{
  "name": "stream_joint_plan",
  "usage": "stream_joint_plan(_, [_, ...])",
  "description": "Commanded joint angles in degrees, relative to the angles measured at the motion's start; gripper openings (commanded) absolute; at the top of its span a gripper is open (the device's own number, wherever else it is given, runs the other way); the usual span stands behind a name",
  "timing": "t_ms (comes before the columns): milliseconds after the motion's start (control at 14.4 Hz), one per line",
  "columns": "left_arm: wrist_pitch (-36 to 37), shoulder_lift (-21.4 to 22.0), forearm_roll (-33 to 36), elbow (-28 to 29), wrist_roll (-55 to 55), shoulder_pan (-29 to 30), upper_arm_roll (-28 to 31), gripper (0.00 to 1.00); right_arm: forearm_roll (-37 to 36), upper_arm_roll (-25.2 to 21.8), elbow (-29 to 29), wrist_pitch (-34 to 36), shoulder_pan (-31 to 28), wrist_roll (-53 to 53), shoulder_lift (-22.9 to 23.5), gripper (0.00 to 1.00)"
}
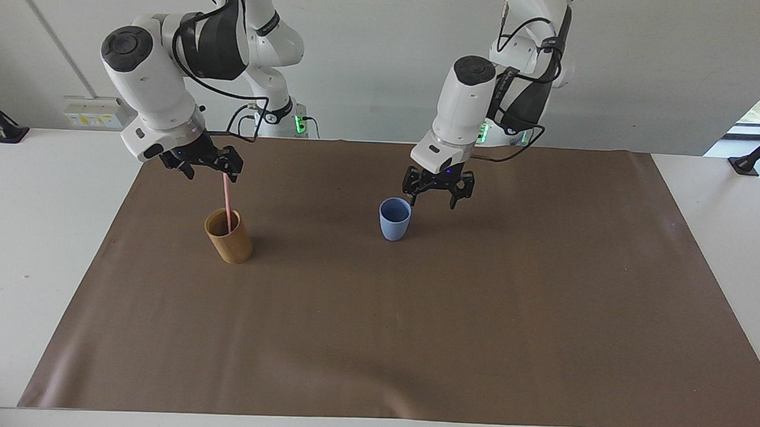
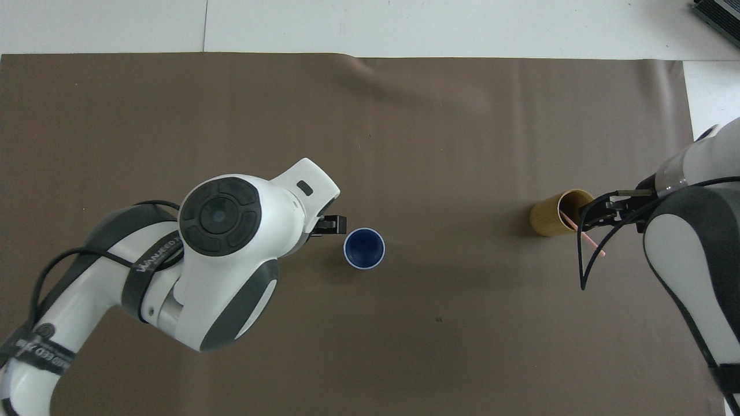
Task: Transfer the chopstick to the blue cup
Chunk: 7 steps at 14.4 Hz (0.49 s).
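Bright even daylight, soft short shadows beside the cups, sharp focus throughout, no glare or blur

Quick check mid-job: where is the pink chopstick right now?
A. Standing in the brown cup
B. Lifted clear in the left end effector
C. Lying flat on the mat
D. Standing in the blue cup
A: the chopstick leans upright inside the brown cup, while the blue cup is empty.
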<state>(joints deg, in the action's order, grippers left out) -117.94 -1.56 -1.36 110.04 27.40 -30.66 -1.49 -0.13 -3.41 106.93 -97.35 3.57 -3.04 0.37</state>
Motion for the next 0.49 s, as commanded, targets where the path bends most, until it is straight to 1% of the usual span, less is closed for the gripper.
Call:
stream_joint_plan(0, [4.4,5.3,0.8,1.1,-6.5,5.0,-0.4,1.0,1.3,0.0,3.6,-2.3,-0.3,2.1,-0.3,1.0])
stream_joint_plan(139, [6.5,6.9,0.8,-0.7,-10.7,9.1,-0.4,1.0,1.3,-0.1,4.4,-2.4,-0.3,2.1,-0.1,1.0])
stream_joint_plan(278, [10.3,6.2,0.8,-5.7,-15.4,12.9,-0.4,1.0,1.3,0.0,6.5,-3.9,-0.3,2.1,0.0,1.0])
stream_joint_plan(417, [13.3,5.8,0.8,-11.3,-20.3,17.0,-0.4,1.0,1.3,-0.1,7.1,-4.2,-0.3,2.2,-0.2,1.0])
